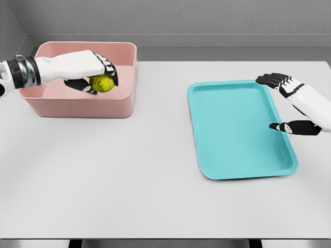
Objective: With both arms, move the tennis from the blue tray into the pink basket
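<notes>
A yellow-green tennis ball (103,83) is held over the inside of the pink basket (77,107) at the table's far left. My left hand (98,76) reaches in from the left edge and is shut on the ball, fingers over its top and thumb under it. The blue tray (232,132) lies flat on the right half of the table with nothing in it. My right hand (282,103) hovers over the tray's right rim, fingers spread and thumb apart, holding nothing.
The white table (129,181) ends in a front edge near the picture's bottom. A grey wall runs behind the basket and along the far left corner.
</notes>
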Motion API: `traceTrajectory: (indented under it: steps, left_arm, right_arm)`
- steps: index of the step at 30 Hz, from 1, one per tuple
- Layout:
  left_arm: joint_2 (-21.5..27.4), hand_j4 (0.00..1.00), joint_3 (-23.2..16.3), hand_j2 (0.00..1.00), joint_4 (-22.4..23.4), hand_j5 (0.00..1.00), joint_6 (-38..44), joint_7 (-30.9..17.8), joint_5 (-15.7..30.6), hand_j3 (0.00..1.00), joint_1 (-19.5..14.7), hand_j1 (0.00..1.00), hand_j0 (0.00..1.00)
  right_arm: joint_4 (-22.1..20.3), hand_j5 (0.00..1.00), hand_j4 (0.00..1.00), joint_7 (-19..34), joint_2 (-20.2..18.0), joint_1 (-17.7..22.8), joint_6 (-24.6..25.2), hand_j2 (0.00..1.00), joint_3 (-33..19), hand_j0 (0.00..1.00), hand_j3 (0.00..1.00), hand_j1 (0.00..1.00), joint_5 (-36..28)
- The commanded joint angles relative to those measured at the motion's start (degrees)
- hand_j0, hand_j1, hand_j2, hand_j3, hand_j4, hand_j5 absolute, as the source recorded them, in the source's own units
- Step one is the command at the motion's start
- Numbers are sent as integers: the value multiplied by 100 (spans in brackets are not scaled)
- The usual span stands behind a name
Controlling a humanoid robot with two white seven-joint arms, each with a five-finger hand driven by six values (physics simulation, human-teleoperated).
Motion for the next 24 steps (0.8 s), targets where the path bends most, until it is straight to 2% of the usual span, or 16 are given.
traceTrajectory:
  steps: [1,8,12,13,14,15,23,24]
  left_arm:
    - [-25,54,27,54,292,54,12,5,52,54,-9,54,54]
    - [-52,56,35,56,881,56,12,5,79,56,-167,56,56]
    - [-491,59,141,59,1540,59,12,5,53,59,-299,59,59]
    - [-623,72,141,72,1734,72,12,13,61,72,-352,72,72]
    - [-649,97,141,97,1752,97,12,48,70,97,-352,97,97]
    - [-649,100,141,100,1752,100,12,57,79,100,-352,100,100]
    - [-597,100,194,100,1690,100,12,57,105,100,-325,100,100]
    - [-553,100,202,100,1699,100,12,57,237,100,-308,100,100]
  right_arm:
    - [1,100,100,-3,-4,0,17,100,-1,100,100,100,-41]
    - [1,100,100,-3,-4,0,17,100,-1,100,100,100,-50]
    - [-8,100,100,-3,-4,0,17,100,-1,100,100,100,-50]
    - [-8,100,100,-3,-4,0,17,100,-1,100,100,100,-50]
    - [-8,100,100,-3,-4,0,17,100,-1,100,100,100,-50]
    - [-8,100,100,-3,-4,0,17,100,-1,100,100,100,-50]
    - [1,100,100,-3,-4,9,17,100,-10,100,100,100,-50]
    - [1,100,100,-3,-4,9,17,100,-10,100,100,100,-50]
